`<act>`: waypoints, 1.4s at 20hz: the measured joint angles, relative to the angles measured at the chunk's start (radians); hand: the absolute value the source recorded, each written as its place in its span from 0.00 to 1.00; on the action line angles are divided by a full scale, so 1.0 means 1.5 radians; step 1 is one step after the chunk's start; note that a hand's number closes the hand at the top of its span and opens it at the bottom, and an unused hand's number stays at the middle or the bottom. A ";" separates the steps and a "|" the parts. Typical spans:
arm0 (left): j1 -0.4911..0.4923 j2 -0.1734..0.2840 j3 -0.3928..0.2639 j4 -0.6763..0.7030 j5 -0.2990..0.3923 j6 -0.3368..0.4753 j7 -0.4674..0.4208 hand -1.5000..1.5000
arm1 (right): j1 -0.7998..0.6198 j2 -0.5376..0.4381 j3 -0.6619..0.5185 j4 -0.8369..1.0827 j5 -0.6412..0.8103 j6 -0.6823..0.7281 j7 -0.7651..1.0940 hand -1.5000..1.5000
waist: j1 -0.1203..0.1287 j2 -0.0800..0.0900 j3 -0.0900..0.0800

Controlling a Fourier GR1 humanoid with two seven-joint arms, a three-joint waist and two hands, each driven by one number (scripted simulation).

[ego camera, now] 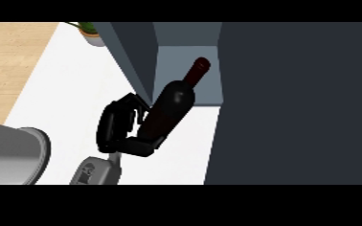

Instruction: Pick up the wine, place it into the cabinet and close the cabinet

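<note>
Nearest, at the lower left, a rounded grey metallic rim [28, 153] curves into view beside the grey forearm [96, 171], which rises from the bottom edge. Just beyond it the black hand [120, 124] has its fingers and thumb curled round the lower body of the dark, glossy glass wine bottle [173, 106], so the pick-up looks done. The bottle is lifted off the smooth white counter [78, 86] and tilted, its reddish neck pointing far and to the right into the open cabinet [185, 76], whose pale grey-blue floor lies under the neck. Placement seems under way but unfinished; release and closing remain. The large flat dark slate cabinet door [283, 100] stands open at the right. Far left, a small potted green plant [90, 31] sits where the counter meets a light wooden floor [21, 52]. Only one hand shows; which it is I judge as the left.
</note>
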State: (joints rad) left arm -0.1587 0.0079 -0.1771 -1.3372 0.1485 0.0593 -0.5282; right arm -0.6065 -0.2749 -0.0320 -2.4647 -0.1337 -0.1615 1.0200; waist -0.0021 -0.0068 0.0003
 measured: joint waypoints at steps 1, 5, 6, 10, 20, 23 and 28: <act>0.000 -0.001 -0.014 -0.024 0.009 0.010 0.023 1.00 | 0.004 0.000 -0.005 0.000 -0.001 0.000 -0.003 0.00 | 0.000 0.000 0.000; -0.030 -0.004 -0.063 -0.095 0.031 0.076 0.108 1.00 | -0.001 -0.002 -0.006 0.000 -0.003 0.001 -0.001 0.00 | -0.003 0.000 0.000; -0.043 -0.004 -0.075 -0.102 0.037 0.098 0.121 1.00 | 0.003 -0.003 -0.009 0.000 -0.004 0.002 -0.001 0.00 | -0.004 0.000 0.000; -0.104 -0.005 -0.104 -0.138 0.038 0.173 0.207 1.00 | 0.012 0.004 -0.014 0.003 -0.007 0.007 -0.008 0.00 | -0.004 0.001 0.000; -0.263 -0.005 -0.110 -0.090 0.045 0.300 0.324 1.00 | 0.002 -0.007 -0.030 0.007 -0.016 0.019 -0.004 0.00 | -0.009 0.003 0.000; -0.292 -0.005 -0.091 -0.052 0.054 0.303 0.313 1.00 | 0.014 -0.004 -0.038 0.006 -0.021 0.024 -0.007 0.00 | -0.009 0.004 0.000; -0.330 -0.001 -0.095 0.013 0.027 0.320 0.285 1.00 | 0.018 0.001 -0.038 0.017 -0.023 0.030 -0.011 0.00 | -0.010 0.004 0.000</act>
State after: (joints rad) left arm -0.6537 0.0067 -0.3201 -1.3177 0.1892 0.5395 -0.1006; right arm -0.5791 -0.2733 -0.0894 -2.4390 -0.1676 -0.1170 1.0035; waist -0.0165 -0.0014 0.0006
